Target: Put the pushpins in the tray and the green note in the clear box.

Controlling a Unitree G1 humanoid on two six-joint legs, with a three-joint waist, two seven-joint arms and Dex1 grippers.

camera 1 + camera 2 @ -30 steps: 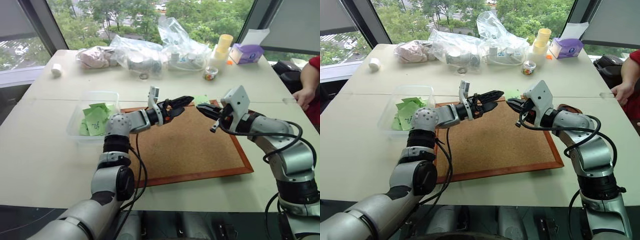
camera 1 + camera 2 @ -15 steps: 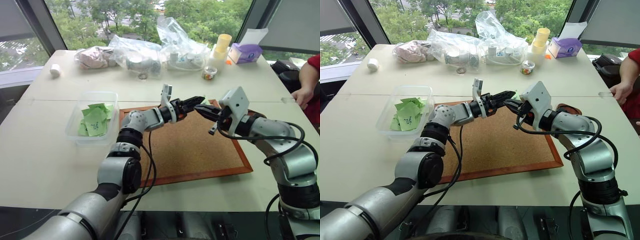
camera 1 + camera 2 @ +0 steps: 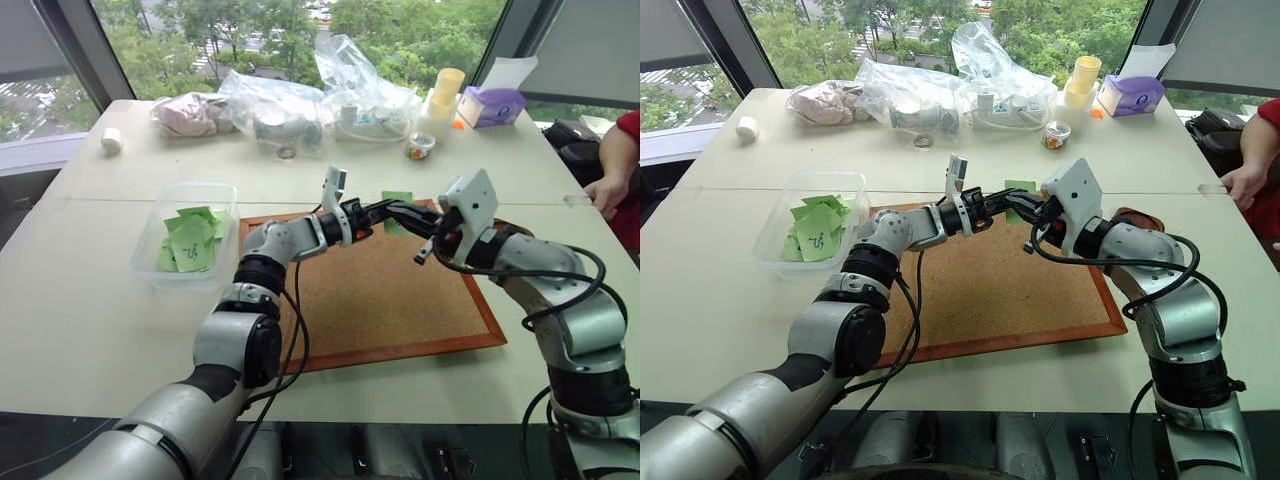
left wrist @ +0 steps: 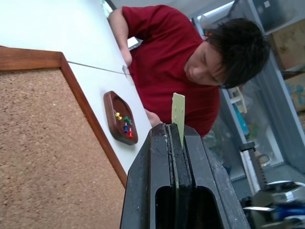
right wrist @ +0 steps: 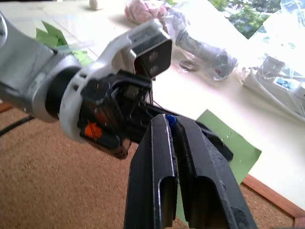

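Holding several green slips already, the clear box (image 3: 186, 243) sits on the left of the tabletop (image 3: 90, 300), just beside the corkboard (image 3: 380, 295). Over the board's far edge the two arms meet. The left hand (image 3: 378, 211) is pressed together on the green note (image 3: 396, 199), pinching it by one edge so the paper stands up between the black fingers, as the left wrist view shows it (image 4: 177, 114). The right hand (image 3: 1032, 211), reaching in from the right, is also clamped shut; in its wrist view a blue pushpin (image 5: 169, 119) shows at its fingertips, right against the note. On the right, near the board's far right corner, the reddish-brown tray (image 4: 121, 118) holds a few pushpins (image 4: 125, 124), yellow, green, blue and red. A person in a red shirt (image 4: 176, 52) sits at the far right of the tabletop, and clear bags (image 3: 320, 100) line the far edge.

By the look of it, the job is well along: earlier pins and notes are sorted. This pin must yet go right to the tray, and this note left to the box.
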